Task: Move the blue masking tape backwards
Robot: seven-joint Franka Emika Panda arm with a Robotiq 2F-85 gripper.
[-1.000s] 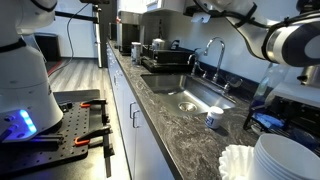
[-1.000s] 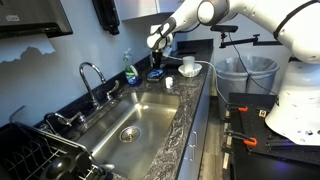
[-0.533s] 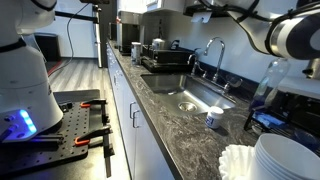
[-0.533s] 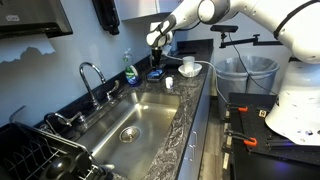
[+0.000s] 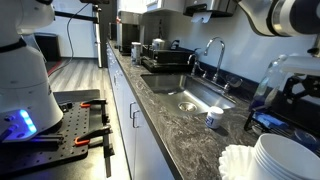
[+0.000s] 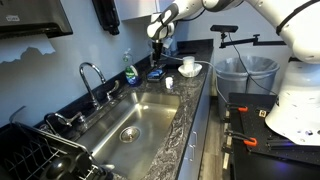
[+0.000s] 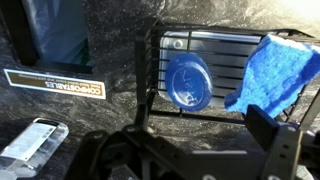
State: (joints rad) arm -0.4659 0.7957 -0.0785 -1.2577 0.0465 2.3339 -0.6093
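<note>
The blue masking tape (image 7: pixel 188 82) shows in the wrist view as a flat blue round shape lying in a black wire rack (image 7: pixel 158 70); from above its centre looks blue too. In an exterior view it is the blue spot (image 6: pixel 157 73) on the counter behind the sink. My gripper (image 7: pixel 200 134) is open and empty, hanging well above the tape and apart from it. In an exterior view the gripper (image 6: pixel 160 27) is high over the counter's far end.
A blue cloth (image 7: pixel 275 68) lies beside the tape on the rack. A clear plastic bottle (image 7: pixel 35 146) is at the lower left. A small white cup (image 6: pixel 170 82) stands by the sink (image 6: pixel 135 115), with a plate and cup (image 6: pixel 188 68) further back. The faucet (image 6: pixel 92 75) stands by the wall.
My gripper has risen straight up from just above the tape. The tape, cup and cloth have not moved.
</note>
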